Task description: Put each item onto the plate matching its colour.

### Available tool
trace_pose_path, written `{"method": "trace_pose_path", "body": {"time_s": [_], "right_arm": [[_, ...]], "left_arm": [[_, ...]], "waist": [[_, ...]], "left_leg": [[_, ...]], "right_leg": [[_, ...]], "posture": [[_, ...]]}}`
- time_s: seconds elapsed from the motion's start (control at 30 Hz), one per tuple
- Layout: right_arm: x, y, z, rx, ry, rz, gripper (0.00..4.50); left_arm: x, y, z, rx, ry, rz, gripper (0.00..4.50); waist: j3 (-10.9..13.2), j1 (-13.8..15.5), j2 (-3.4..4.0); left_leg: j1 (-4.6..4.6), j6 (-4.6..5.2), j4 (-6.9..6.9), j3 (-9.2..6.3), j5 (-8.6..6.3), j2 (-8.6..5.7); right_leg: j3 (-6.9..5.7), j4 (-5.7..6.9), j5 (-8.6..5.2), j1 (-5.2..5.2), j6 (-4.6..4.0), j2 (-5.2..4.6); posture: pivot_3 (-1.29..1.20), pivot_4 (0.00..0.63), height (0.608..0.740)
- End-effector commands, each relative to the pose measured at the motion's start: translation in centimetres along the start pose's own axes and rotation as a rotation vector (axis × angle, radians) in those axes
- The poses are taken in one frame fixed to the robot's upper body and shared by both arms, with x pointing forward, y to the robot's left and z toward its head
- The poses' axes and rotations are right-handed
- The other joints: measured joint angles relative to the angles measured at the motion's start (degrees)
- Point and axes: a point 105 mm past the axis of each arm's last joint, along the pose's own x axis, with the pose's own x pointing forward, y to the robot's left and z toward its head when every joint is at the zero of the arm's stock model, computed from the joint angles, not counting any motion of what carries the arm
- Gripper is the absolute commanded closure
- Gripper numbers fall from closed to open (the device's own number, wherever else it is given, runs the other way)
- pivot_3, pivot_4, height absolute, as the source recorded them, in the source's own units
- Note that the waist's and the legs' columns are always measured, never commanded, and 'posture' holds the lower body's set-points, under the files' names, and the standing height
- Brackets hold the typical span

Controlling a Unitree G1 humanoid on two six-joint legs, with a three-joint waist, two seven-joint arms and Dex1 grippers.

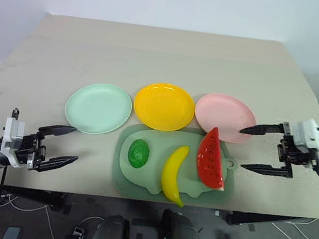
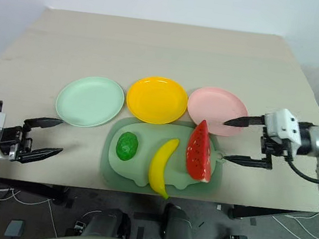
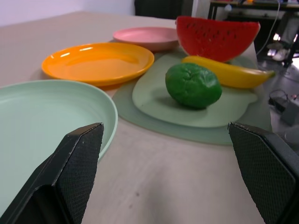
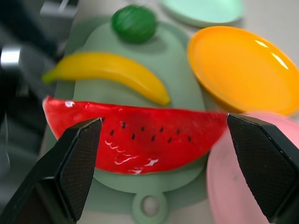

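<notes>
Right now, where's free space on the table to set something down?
Bare: the far half of the table beyond the mint green plate, yellow plate and pink plate, plus both side edges. Crowded: the pig-shaped mat carrying ball, banana and watermelon wedge.

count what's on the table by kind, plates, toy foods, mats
plates: 3 (green, yellow, pink)
toy foods: 3 (watermelon, banana, green ball)
mats: 1 (pig-shaped mat)
total: 7
</notes>
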Motion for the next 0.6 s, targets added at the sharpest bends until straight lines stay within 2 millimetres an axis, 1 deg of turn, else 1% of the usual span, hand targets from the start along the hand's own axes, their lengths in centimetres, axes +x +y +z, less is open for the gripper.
{"method": "trace_pose_path", "body": {"time_s": [0.03, 0.17, 0.27, 0.37, 0.6], "right_arm": [[0.6, -0.4, 0.4, -0.119, 0.077, 0.081, 0.0], [1.6, -1.1, 1.1, -0.252, 0.109, 0.157, 0.0], [2.8, -1.7, 1.4, -0.363, 0.147, 0.224, 0.0], [3.7, -2.2, 1.8, -0.43, 0.15, 0.266, 0.0], [4.9, -1.6, 1.0, -0.589, 0.23, 0.418, 0.0]], "left_arm": [[0.3, 0.0, 0.6, 0.037, -0.018, 0.015, 0.03], [0.6, 0.3, 0.6, 0.053, -0.031, 0.044, 0.03], [1.1, 0.2, 0.6, 0.054, -0.042, 0.048, 0.03], [1.4, 0.1, 0.5, 0.054, -0.044, 0.05, 0.03], [1.6, -0.1, 0.4, 0.051, -0.05, 0.051, 0.03]], "waist": [[0.01, -0.07, -0.01], [0.01, -0.11, 0.0], [0.01, -0.17, 0.0], [0.01, -0.18, 0.0], [0.02, -0.12, 0.01]], "left_leg": [[-0.01, 0.0, 0.01, 0.0, 0.0, 0.0], [-0.02, -0.01, 0.01, 0.03, 0.01, 0.0], [-0.01, -0.01, 0.01, 0.05, 0.0, 0.01], [-0.02, -0.01, 0.01, 0.05, 0.01, 0.02], [-0.06, -0.04, 0.03, 0.06, 0.02, 0.02]], "right_leg": [[0.0, 0.0, 0.0, -0.01, 0.0, 0.0], [0.0, 0.01, 0.0, -0.05, 0.0, 0.01], [0.0, 0.01, 0.01, -0.05, 0.0, 0.01], [0.0, 0.01, 0.01, -0.07, -0.01, 0.02], [-0.02, 0.01, 0.01, -0.09, -0.01, -0.01]], "posture": [[0.0, 0.15, 0.736], [0.0, 0.15, 0.736], [0.0, 0.15, 0.736], [0.0, 0.15, 0.736], [0.0, 0.15, 0.736]]}}
